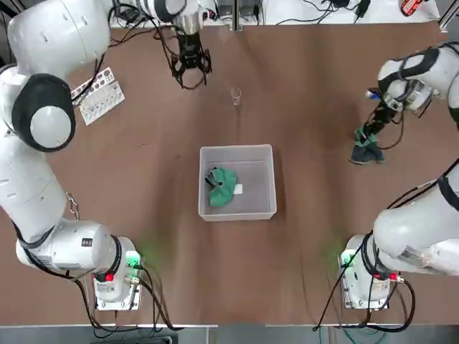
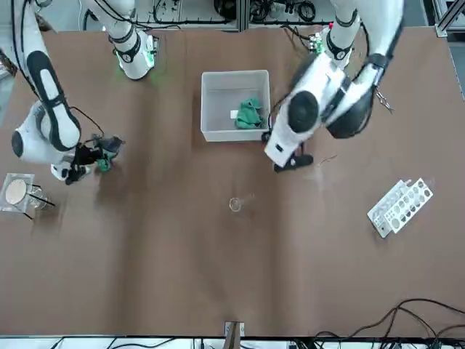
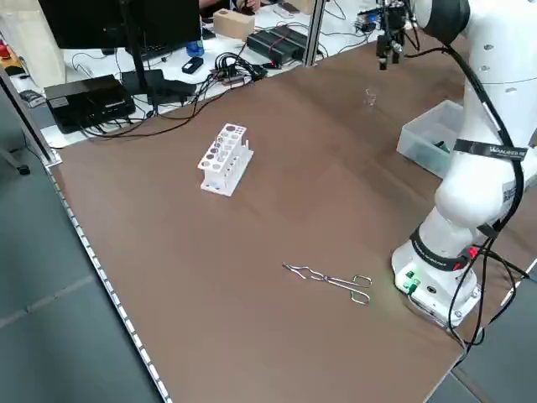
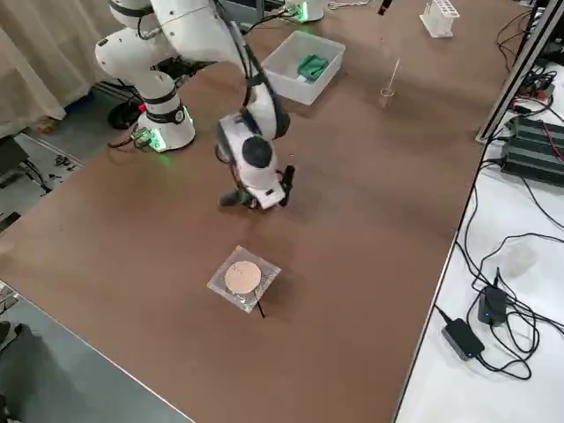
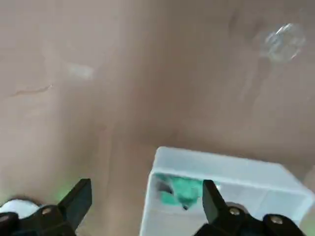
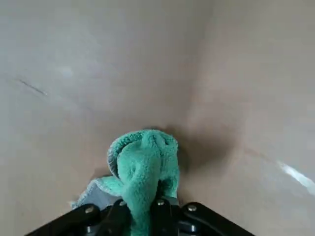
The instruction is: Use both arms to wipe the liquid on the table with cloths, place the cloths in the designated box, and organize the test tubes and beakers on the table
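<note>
Reference point for your notes: the box [image 1: 262, 183], with a white label [image 1: 238, 189] inside it whose writing you can't make out. A crumpled green cloth [image 1: 222, 188] lies in its left half, showing a dark patch.

Around it, you have a white rack with round holes [image 3: 225, 160] beyond the box and well to its left. A small clear beaker [image 4: 386, 93] sits beyond the far wall, with a thin rod [image 4: 395, 72] slanting up from it in the right side view. Metal tongs with looped handles [image 3: 331, 282] lie well left of the box. Well to the right of the box and farther out is a stand with a pale round disc [image 4: 242, 277], thin dark legs showing.

In your way: the left arm [image 1: 54, 143] arches along the box's left side, and from the front it crowds that corner. Its gripper [image 5: 147, 186] hangs beyond the box, slightly left, fingers spread wide with nothing between them. The right gripper [image 6: 141, 209] is to the right of the box and somewhat beyond it, pinching a second cloth [image 6: 147, 157], green with a grey underside.

Lettering on the left arm's dark band [image 3: 489, 150]: too small for you to read surely.

Surface [image 3: 277, 227]: brown, matte, faintly creased. Past its far edge you see a white desk [image 4: 493, 211] with black cables, a monitor [image 3: 126, 21] and a person's hand [image 3: 246, 6]. Pale curtain [image 4: 44, 62] and grey floor [image 3: 67, 311] as well.
</note>
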Tool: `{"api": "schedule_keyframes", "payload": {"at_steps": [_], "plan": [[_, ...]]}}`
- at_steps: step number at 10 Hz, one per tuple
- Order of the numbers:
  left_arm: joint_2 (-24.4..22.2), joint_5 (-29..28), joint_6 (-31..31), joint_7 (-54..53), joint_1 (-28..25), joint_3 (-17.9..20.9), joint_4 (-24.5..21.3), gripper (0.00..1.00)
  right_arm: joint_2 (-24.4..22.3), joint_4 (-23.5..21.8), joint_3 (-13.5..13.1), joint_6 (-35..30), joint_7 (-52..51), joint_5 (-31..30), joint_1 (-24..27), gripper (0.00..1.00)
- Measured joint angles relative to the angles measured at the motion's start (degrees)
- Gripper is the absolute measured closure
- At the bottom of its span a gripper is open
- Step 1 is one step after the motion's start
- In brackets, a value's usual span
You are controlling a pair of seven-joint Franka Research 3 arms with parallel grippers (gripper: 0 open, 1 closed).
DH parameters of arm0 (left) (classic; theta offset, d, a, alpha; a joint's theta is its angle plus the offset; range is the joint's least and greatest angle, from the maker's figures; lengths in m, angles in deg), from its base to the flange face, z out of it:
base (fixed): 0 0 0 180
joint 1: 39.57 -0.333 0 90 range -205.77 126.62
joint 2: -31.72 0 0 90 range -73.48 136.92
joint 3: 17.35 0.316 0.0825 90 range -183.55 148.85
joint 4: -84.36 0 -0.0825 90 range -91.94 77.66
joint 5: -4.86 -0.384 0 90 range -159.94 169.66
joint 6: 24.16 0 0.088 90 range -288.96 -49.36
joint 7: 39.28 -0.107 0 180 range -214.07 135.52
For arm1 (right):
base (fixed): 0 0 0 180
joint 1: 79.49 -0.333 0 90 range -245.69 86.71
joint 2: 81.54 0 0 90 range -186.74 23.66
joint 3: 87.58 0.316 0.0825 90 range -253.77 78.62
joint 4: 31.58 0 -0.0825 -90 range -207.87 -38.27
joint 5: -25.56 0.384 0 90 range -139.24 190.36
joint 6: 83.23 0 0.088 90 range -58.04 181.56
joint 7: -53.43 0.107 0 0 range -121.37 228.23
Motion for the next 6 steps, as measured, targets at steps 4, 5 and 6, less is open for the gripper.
{"api": "schedule_keyframes", "payload": {"at_steps": [4,5,6], "plan": [[4.52,0.40,-20.62,-0.08,0.44,0.68,-0.25,0.00,0.57,1.96,3.23,-0.61,8.31,12.25,-13.74,0.89],[5.33,0.40,-23.42,0.11,0.50,0.68,-0.81,0.00,-0.97,4.04,3.31,-5.12,12.51,12.66,-15.26,0.89],[5.73,0.41,-27.46,0.62,0.57,0.67,-2.24,0.00,-4.02,6.09,3.38,-10.28,17.52,12.76,-16.85,0.89]]}}
